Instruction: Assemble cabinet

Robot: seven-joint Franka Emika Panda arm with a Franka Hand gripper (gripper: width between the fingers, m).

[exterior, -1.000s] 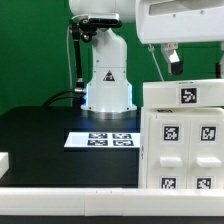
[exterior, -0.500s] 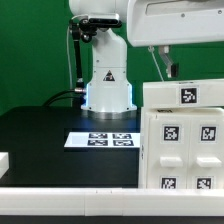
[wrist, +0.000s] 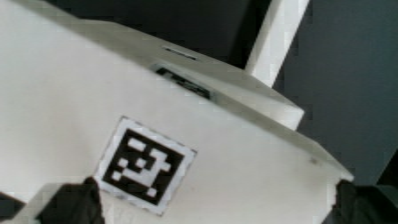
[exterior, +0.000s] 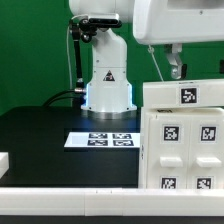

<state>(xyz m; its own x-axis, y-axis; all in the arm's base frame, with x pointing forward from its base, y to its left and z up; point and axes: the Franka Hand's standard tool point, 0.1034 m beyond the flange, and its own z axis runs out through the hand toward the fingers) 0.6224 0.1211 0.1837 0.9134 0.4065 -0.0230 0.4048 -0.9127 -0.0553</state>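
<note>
The cabinet (exterior: 180,140), a large white box with black-and-white tags on its faces, stands at the exterior view's right. My gripper (exterior: 174,64) hangs just above its top face, close to the top tag (exterior: 187,96). In the wrist view the cabinet's top (wrist: 214,90) fills most of the picture, with one tag (wrist: 146,165) near the gripper (wrist: 214,208). A dark fingertip (wrist: 68,203) shows on one side and its partner on the other, wide apart. The gripper is open, with only the cabinet's white surface between the fingers and nothing held.
The marker board (exterior: 100,140) lies flat on the black table in front of the robot's white base (exterior: 108,80). A small white block (exterior: 3,160) sits at the exterior view's left edge. A white rail (exterior: 70,205) runs along the front.
The hand swung slightly toward the exterior view's left and back to the right above the cabinet. The jaws stayed wide open.
</note>
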